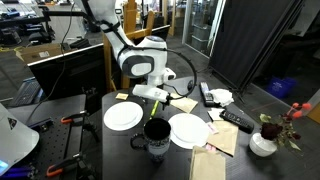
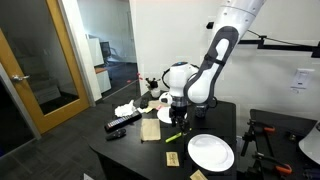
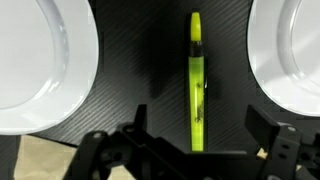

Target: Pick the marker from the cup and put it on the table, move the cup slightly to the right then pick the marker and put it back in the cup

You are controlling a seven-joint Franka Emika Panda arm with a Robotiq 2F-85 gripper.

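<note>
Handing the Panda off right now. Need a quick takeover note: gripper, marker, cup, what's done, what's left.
Gripper: open, holding nothing, hanging over the marker with a finger on either side of its line.
Marker: lying flat on the table, in the gap between the two white plates.
Cup: upright near the table edge, in front of the plates in an exterior view; no marker shows in it.
Done: marker is out of the cup and on the table.
Unclear: whether the cup has had its shift to the right.
Left: that shift if not yet made, then grasp the marker and put it back in the cup.
</note>
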